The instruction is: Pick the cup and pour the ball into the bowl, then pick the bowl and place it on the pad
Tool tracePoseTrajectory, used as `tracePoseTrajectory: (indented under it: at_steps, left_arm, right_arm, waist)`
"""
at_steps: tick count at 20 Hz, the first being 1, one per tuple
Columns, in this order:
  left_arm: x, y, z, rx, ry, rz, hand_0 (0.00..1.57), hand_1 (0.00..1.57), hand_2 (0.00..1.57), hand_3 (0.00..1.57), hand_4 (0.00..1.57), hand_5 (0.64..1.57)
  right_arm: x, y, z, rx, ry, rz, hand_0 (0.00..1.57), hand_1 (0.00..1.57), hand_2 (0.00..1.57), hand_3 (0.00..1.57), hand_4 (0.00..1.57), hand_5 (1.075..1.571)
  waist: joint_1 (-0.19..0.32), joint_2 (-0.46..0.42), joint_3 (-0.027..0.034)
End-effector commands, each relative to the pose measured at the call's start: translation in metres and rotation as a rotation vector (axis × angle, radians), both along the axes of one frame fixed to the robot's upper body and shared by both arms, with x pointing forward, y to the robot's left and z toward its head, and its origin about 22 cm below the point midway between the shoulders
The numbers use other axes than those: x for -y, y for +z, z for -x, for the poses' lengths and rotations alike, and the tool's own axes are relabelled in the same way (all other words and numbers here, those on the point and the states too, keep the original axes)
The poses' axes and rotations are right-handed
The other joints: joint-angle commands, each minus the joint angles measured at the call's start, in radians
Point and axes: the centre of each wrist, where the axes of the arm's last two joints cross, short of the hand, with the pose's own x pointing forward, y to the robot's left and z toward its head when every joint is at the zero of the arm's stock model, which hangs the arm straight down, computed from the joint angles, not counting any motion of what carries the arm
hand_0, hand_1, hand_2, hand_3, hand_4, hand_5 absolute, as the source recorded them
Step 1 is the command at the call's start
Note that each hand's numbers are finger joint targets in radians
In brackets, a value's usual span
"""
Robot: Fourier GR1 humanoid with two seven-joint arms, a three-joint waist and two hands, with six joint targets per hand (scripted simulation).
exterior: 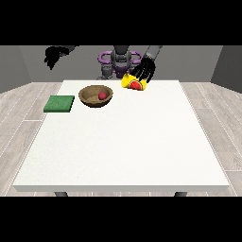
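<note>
A brown wooden bowl (96, 96) sits on the white table (123, 142) towards the far left, with a small red ball (102, 96) inside it. A yellow cup (133, 84) with a red print lies tipped on its side at the far edge, its side facing the camera. The hand at the view's right (144, 70) is curled over the cup from above and behind. A flat green pad (59, 103) lies at the table's left edge, left of the bowl. The hand at the view's left (55, 55) hangs raised off the table's far left corner, holding nothing.
The robot's torso (120, 60) stands behind the table's far edge. Wooden floor surrounds the table.
</note>
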Motion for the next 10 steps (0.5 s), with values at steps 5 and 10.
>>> tracePoseTrajectory:
  at_steps: [5, 10]
  left_arm:
    - [-0.01, -0.006, 0.042, -0.034, -0.056, 0.731, 0.0, 0.0, 0.0, 0.0, 0.88, 1.469]
    - [-0.019, -0.025, 0.067, 0.018, -0.233, 0.883, 0.0, 0.0, 0.0, 0.0, 0.9, 1.449]
  right_arm:
    - [-0.048, 0.003, -0.018, 0.058, 0.059, 0.001, 0.0, 0.0, 0.0, 0.23, 0.58, 1.567]
    - [-0.067, -0.023, -0.011, 0.11, -0.045, -0.011, 0.0, 0.0, 0.0, 0.0, 0.5, 1.565]
  waist:
    - [-0.007, 0.133, 0.0037]
    - [0.062, 0.197, 0.0146]
